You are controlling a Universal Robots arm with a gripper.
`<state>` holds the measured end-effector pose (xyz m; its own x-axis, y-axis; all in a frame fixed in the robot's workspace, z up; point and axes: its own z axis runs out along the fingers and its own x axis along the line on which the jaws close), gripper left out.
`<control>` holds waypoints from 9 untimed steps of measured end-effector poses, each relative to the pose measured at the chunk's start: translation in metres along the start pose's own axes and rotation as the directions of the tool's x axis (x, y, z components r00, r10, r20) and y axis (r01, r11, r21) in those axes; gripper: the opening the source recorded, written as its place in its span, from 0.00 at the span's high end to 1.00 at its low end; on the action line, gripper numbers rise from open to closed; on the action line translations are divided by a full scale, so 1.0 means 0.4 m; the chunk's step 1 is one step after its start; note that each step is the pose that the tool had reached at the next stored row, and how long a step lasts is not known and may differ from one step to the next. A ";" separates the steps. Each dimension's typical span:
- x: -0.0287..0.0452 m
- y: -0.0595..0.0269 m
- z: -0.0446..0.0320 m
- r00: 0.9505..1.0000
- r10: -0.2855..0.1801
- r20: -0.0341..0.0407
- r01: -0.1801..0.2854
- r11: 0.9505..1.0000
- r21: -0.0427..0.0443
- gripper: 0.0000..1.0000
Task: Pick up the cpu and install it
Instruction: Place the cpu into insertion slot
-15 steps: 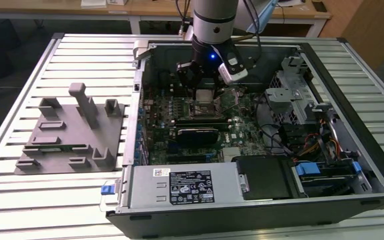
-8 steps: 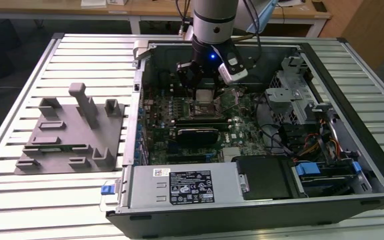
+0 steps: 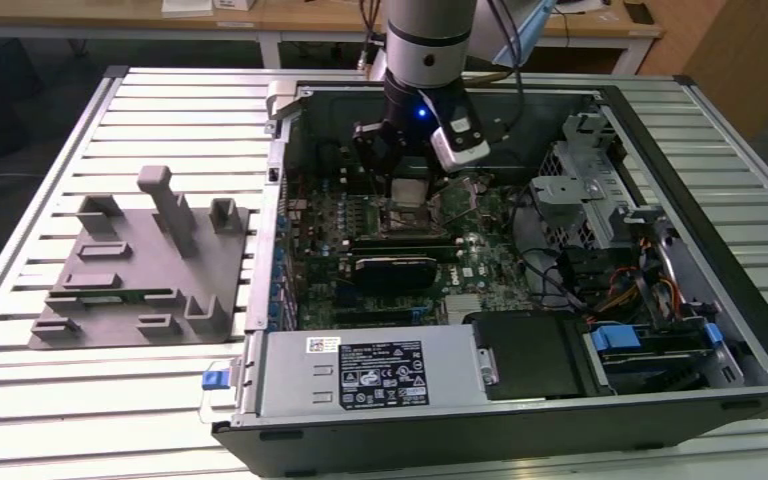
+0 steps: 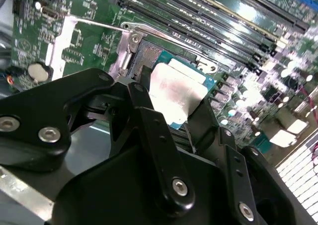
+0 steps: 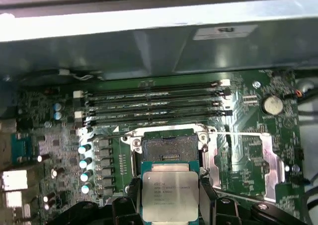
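A: State of the gripper?

B: Clamped on the cpu. Confirmed in both wrist views: chip pinched at two opposite edges by the black fingers, with the silvery top upward.

A: Location of the cpu?

B: Held inside the open computer case, over the green motherboard. In the first wrist view, seen overlapping the near edge of the socket. Cannot tell whether touching the socket or just above it.

A: Condition of the socket?

B: Open, with the dark contact field exposed inside the metal frame. Thin lever lying out to one side. Four long memory slots noted just beyond the socket, parallel to its far edge. Round coin cell near the ends of the slots.

A: Posture of the arm?

B: Upright, reaching straight down into the case.

A: Anything outside the case?

B: Grey tray with upright posts, on the slatted table toward the exterior view's left, well apart from the gripper.
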<state>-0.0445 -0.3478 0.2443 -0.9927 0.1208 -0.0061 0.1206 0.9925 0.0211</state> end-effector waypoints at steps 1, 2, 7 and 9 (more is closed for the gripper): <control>0.000 0.000 0.000 1.000 0.018 0.000 -0.018 1.000 0.000 0.46; 0.000 0.000 0.000 0.999 0.036 0.001 -0.036 0.999 0.000 0.46; 0.000 0.000 0.000 0.992 0.128 0.003 -0.128 0.992 0.001 0.46; 0.000 0.000 0.000 0.987 0.163 0.004 -0.163 0.987 0.001 0.46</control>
<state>-0.0445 -0.3478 0.2442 -0.9596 0.2812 -0.0061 0.2810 0.9595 0.0211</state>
